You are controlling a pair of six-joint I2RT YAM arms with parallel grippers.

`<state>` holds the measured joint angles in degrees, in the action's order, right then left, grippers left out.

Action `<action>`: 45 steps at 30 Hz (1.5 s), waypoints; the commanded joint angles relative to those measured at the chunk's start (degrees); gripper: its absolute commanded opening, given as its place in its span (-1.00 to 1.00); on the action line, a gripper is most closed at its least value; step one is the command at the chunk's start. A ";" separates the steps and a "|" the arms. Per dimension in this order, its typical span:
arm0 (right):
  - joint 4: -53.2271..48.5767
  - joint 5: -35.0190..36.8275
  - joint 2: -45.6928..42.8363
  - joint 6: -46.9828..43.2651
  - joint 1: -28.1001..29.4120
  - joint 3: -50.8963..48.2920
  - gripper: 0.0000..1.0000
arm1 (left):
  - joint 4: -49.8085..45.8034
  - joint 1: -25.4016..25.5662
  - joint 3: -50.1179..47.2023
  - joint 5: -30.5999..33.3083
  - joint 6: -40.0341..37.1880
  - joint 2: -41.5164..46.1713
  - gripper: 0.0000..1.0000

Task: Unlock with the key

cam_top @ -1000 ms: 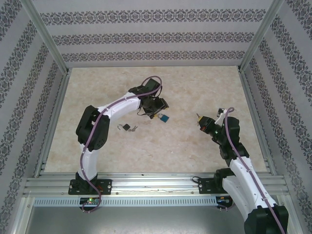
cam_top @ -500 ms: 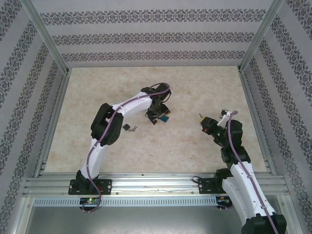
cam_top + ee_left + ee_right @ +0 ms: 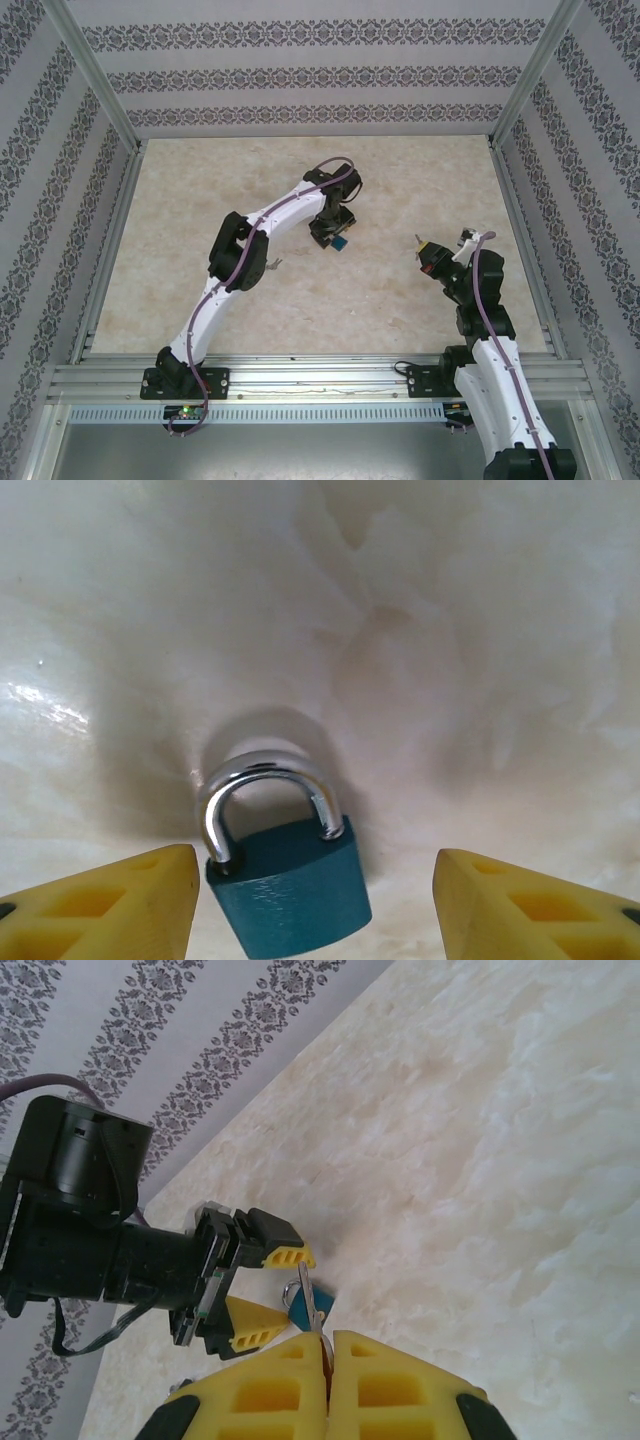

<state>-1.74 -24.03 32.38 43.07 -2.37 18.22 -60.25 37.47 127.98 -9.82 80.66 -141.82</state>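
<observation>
Well, starting on the left of the overhead view, the left arm reaches out across the marbled table (image 3: 420,180), and a tiny metal bit (image 3: 274,264) lies just beside its elbow – too small for me to tell what it is. The left gripper (image 3: 334,238) points down at the middle of the table, right over the padlock (image 3: 342,243).

From the left wrist camera I see the padlock (image 3: 290,890) lying flat on the table: a teal body with a silver shackle (image 3: 262,785) pointing away from the lens, both legs seated in the body. The left gripper (image 3: 315,895) has its jaws spread wide, one yellow finger (image 3: 110,905) on each side of the lock, with bare table between the pads and the body, so nothing is grasped. Any marking on the teal face is too blurred for me to read.

Further right, well apart from the lock, the right gripper (image 3: 423,251) hangs above the table. Its wrist camera shows the yellow fingers (image 3: 385,1385) pressed together on the key (image 3: 311,1305) – the silver blade sticks out past the tips, in line with the padlock (image 3: 297,1312) beyond, where the left gripper (image 3: 268,1292) straddles it.
</observation>
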 commanded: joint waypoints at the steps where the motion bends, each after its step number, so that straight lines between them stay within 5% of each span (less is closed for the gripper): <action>1: 0.59 -2.30 -0.56 -1.15 -1.28 -1.01 -1.00 | -7.50 1.09 3.89 0.85 2.24 -2.43 0.25; 19: 0.68 -3.65 -1.07 -0.62 -4.15 -1.78 -1.00 | -14.32 1.64 11.81 1.56 -0.69 -12.26 0.08; 23: 0.21 -3.57 -1.26 -0.54 -4.36 -1.81 -1.00 | -11.57 1.59 11.46 0.44 -2.69 -13.89 -0.16; 30: -0.38 -3.39 -1.39 -0.50 -4.66 -1.60 -1.00 | -8.76 1.29 8.84 1.07 -6.39 -12.18 -0.19; 45: -0.71 -3.06 0.38 -0.73 -0.63 -1.97 -1.00 | 10.96 -3.71 -24.92 5.21 -15.13 12.17 -0.21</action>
<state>-2.39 -27.86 32.62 43.13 -4.73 16.38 -47.48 36.62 106.69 -10.39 68.77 -131.33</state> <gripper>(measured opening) 0.054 0.398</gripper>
